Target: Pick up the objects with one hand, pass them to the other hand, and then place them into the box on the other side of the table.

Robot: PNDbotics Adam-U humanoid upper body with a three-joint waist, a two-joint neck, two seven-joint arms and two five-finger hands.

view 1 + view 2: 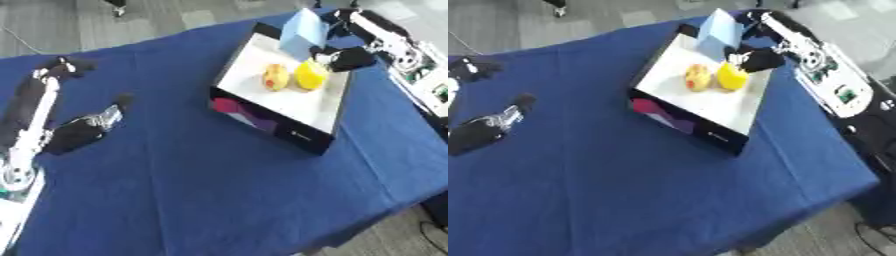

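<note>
A box (325,120) stands on the right part of the surface (201,190), toward its far side. In the box two small objects lie side by side, one (276,76) left of the other (310,75). The right robot hand (346,59) is over the box's far right rim, just beside the right-hand object. The left robot hand (83,131) rests on the surface at far left, well apart from the box.

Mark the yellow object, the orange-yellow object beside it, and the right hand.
yellow object (311,76), left eye view, its middle.
orange-yellow object (276,76), left eye view, its middle.
right hand (348,58), left eye view, black palm.

Right hand (348,58) extended; left hand (80,131) resting.
</note>
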